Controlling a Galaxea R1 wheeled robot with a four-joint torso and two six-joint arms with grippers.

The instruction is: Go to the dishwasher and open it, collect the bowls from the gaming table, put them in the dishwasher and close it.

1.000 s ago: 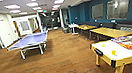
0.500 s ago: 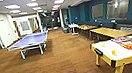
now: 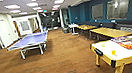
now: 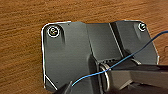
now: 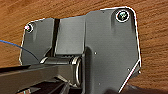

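Note:
The dishwasher and the bowls are out of view. The head view looks down a long games room with brown wood-look flooring (image 3: 61, 63). Both wrist views look down on that same brown floor (image 4: 22, 50) (image 5: 152, 50), past the robot's own dark plate. A thin blue cable (image 4: 130, 56) runs across the plate in the left wrist view.
A blue table-tennis table (image 3: 31, 40) stands left of centre. At the near right is a yellow-framed game table with a white top (image 3: 120, 53), with coloured items on it. Wooden tables (image 3: 109, 31) line the blue right wall. White doors (image 3: 3, 32) are on the left, and a corridor opens at the far end.

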